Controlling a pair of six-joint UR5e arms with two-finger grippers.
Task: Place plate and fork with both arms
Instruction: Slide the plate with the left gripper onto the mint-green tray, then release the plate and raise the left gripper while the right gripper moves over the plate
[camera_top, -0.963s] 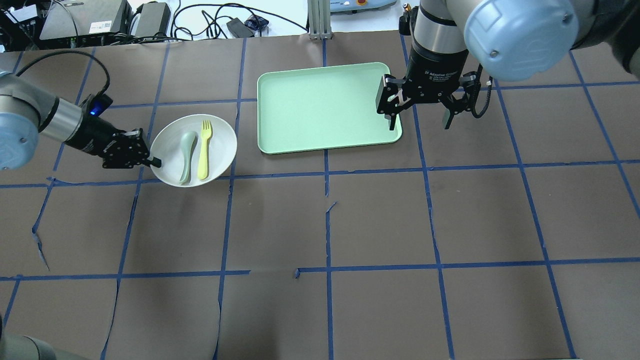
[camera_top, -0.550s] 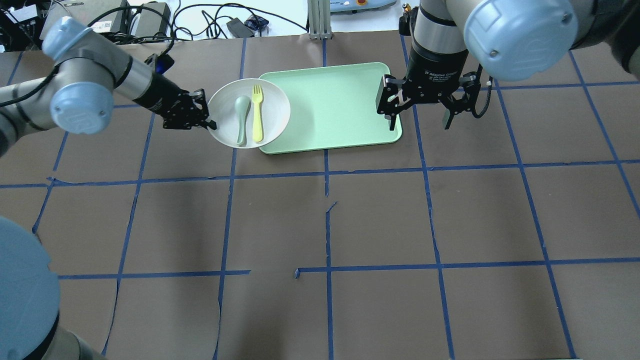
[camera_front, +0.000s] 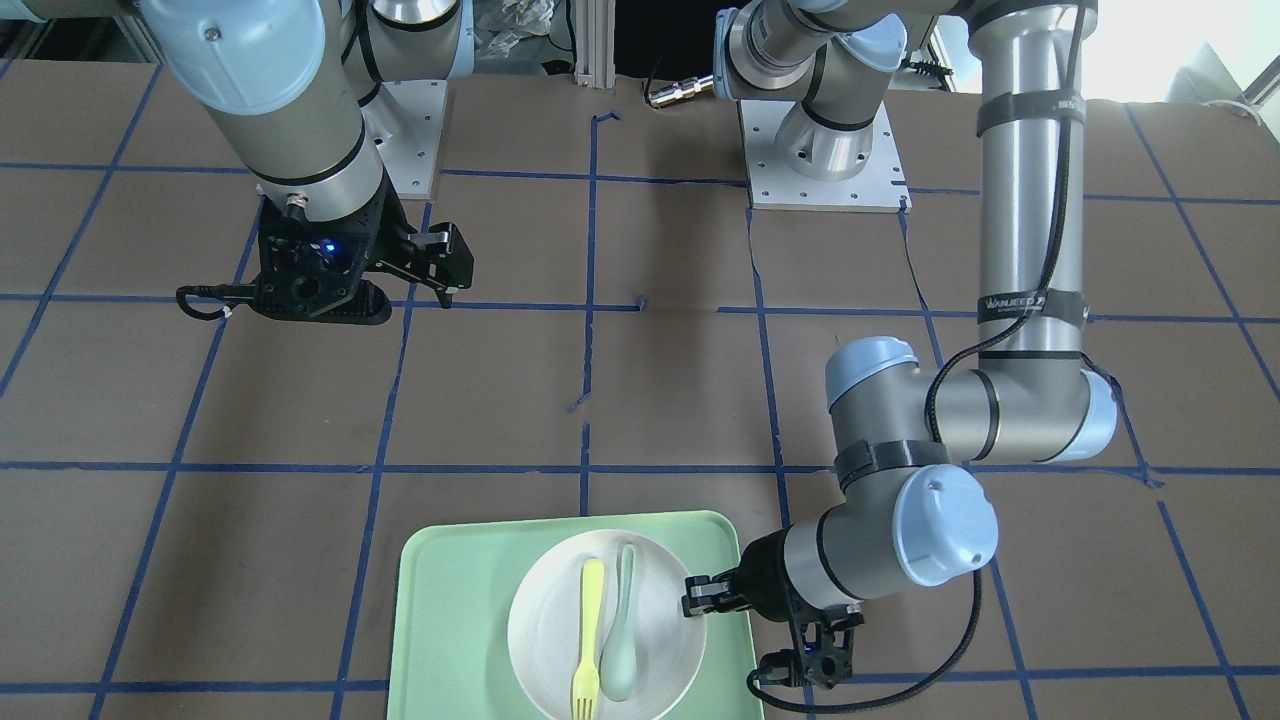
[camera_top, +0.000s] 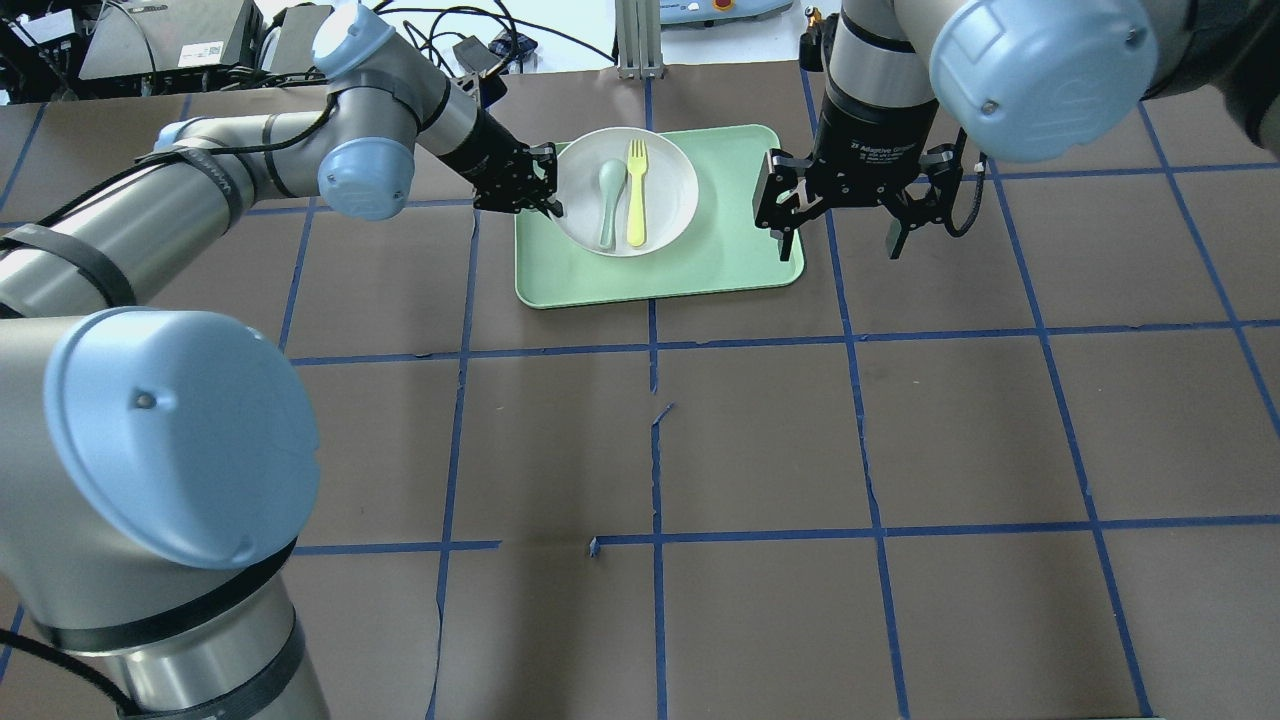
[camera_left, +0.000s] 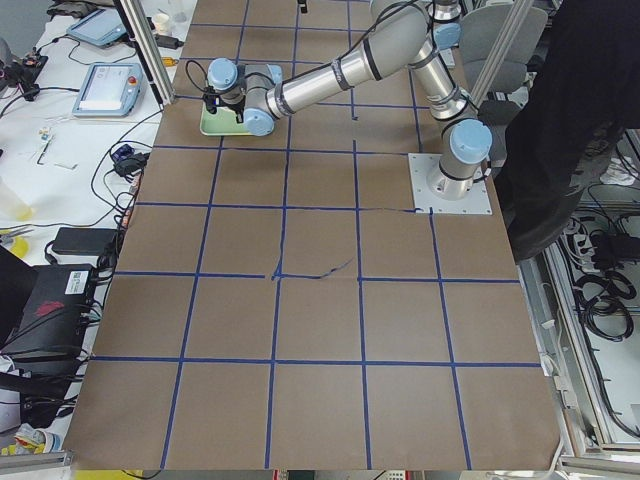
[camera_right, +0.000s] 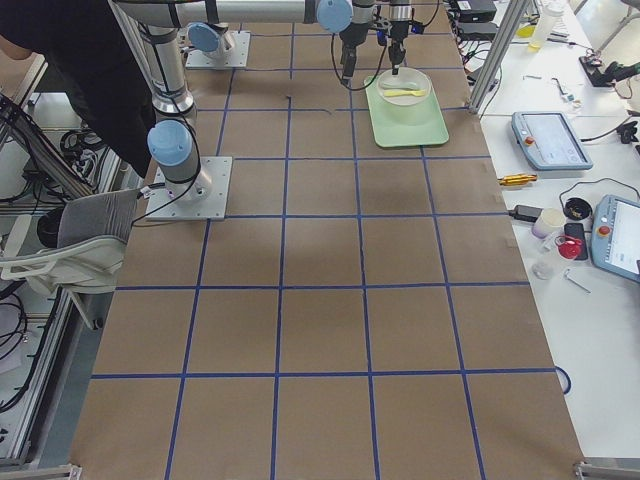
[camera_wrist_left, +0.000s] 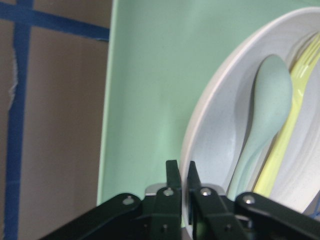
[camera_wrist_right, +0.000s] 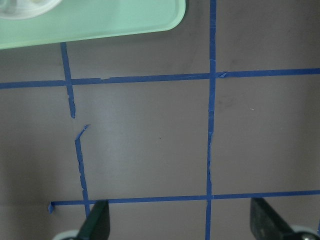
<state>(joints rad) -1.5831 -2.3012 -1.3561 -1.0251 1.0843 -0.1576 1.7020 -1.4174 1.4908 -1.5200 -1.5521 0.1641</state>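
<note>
The white plate is over the far part of the mint-green tray. I cannot tell whether it rests on the tray. The pale-yellow fork and a grey-green spoon lie side by side in the plate. My left gripper is shut on the plate's left rim. In the left wrist view the fingers pinch the rim at the gripper. My right gripper hangs open and empty on the near side of the tray. In the right wrist view it is above bare table.
The table is covered in brown paper with a blue tape grid. Cables and electronics boxes lie beyond the far edge. A metal post stands behind the tray. The near part of the tray is bare.
My left arm has carried the plate, with fork and spoon in it, rightward and away from me, from the table onto or over the tray. My right arm has not moved.
</note>
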